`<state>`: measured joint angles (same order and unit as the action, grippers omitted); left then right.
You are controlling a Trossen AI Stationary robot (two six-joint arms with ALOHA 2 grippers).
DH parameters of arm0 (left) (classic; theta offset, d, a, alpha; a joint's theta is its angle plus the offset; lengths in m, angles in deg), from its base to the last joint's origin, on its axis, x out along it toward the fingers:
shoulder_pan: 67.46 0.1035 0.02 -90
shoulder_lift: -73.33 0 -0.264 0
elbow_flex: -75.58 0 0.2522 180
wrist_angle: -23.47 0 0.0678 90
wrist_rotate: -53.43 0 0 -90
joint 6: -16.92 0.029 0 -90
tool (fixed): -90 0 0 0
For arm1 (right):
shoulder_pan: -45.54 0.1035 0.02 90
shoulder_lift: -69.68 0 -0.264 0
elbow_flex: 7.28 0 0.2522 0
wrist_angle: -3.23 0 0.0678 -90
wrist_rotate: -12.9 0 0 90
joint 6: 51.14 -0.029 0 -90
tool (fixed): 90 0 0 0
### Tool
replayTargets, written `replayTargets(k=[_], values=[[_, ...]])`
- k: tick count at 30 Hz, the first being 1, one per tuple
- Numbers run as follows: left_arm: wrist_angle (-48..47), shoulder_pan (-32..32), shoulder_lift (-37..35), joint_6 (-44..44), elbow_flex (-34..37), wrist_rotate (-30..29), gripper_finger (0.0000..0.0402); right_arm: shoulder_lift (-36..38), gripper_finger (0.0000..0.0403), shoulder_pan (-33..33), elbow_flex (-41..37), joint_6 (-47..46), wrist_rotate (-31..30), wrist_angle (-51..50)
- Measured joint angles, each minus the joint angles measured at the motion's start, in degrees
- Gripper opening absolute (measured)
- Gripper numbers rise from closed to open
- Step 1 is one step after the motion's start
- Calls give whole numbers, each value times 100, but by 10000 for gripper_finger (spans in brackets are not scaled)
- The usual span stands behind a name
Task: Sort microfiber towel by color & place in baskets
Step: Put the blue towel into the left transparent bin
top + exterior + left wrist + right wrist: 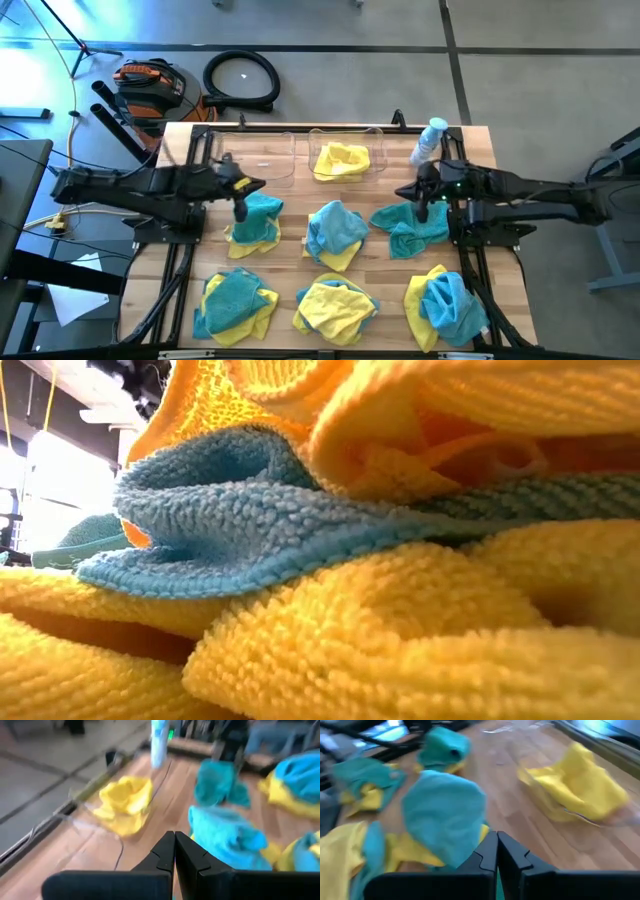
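The fingers of the left gripper are seen pressed together with nothing between them, and the fingers of the right gripper are clenched the same way, also empty. In the high view the left gripper is held over the teal-and-yellow towel heap lying just in front of the left basket; contact with the cloth cannot be told. The right gripper is held over the teal towel lying in front of and to the right of the right basket.

Both clear baskets are set side by side at the far edge of the worktop. One yellow towel is seen inside the right basket; the left basket shows no cloth. A spray bottle stands upright just right of the right basket.

Further mixed heaps are spread nearer the front edge than the baskets: a blue-and-yellow heap in front of the right basket, then a teal-and-yellow heap, a mostly yellow heap and a blue-and-yellow heap in a row still nearer. The low view is filled by yellow cloth with a blue fold between its layers.
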<state>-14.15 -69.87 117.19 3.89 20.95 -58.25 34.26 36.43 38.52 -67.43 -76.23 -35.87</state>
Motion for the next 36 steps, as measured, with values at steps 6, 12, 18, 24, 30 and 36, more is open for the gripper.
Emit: replayTargets(k=[6,12,18,24,30,36], values=[[-1994,0,1502,-1660,-1840,-200,0,182,0,-666,-235,791,1083,113],[-4513,-99,2585,-4590,-3268,44,0,125,0,-1281,-246,1524,1824,119],[-5402,-594,3158,-6674,-3581,632,0,127,0,-1716,-246,1989,2313,87],[-5497,-808,3755,-7216,-3582,848,9,127,0,-1949,-246,2256,2456,-66],[-5983,-866,4206,-7428,-3581,960,61,127,0,-2026,-246,2300,2702,-267],[-6284,-830,4327,-7495,-3351,848,119,127,0,-2024,-246,2341,2703,-274]])
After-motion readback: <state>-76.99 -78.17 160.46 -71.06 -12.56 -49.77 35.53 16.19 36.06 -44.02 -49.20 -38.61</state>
